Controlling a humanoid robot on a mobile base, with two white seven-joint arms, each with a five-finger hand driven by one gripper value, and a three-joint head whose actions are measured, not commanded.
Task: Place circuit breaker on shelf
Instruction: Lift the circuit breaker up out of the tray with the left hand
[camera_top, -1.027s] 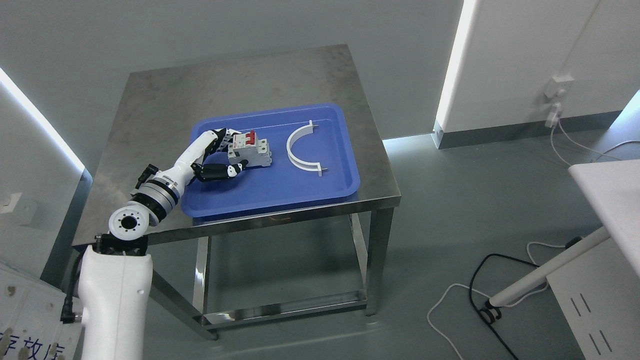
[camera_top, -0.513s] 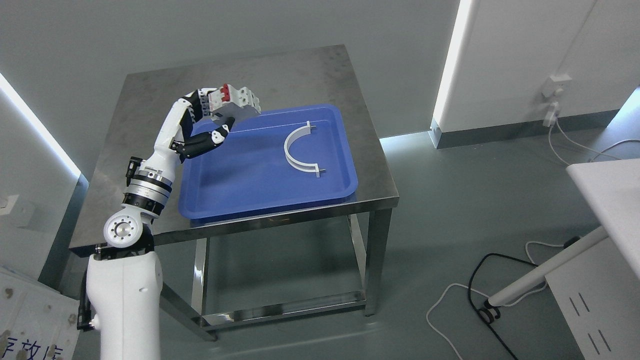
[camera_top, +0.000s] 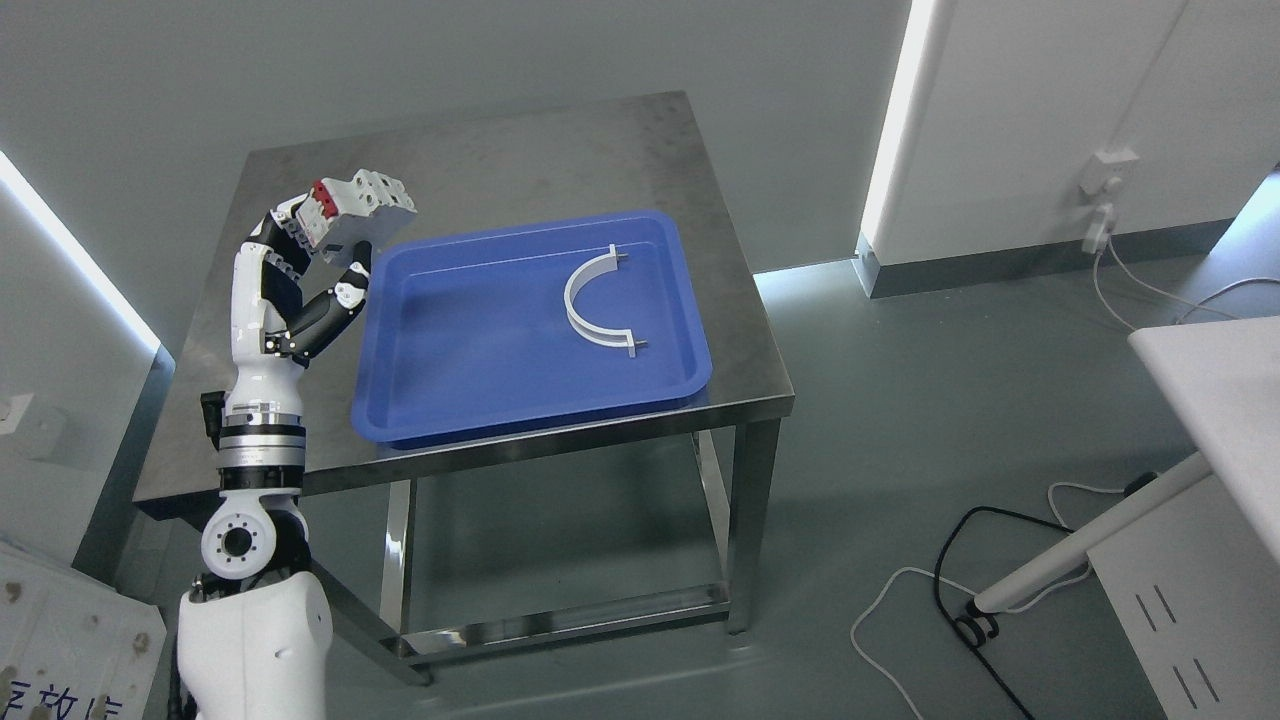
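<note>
A white circuit breaker (camera_top: 362, 205) with red switches is held up in the air, tilted, left of the blue tray (camera_top: 480, 370). My left hand (camera_top: 320, 250) is shut on it, fingers behind and thumb beneath, with the forearm standing nearly upright over the steel table's (camera_top: 480, 160) left part. No shelf shows in the head view. The right arm is out of the picture.
A white half-ring part (camera_top: 590, 300) lies in the tray's right half. A white surface (camera_top: 1220, 400) and a slanted white leg (camera_top: 1090, 540) stand at the right, with cables (camera_top: 940, 590) on the floor. A wall socket (camera_top: 1105, 185) is at the back right.
My left hand lifted the breaker out of the tray, then carried it up and to the left, past the tray's left edge. The forearm swung upright. The camera shifted slightly.
</note>
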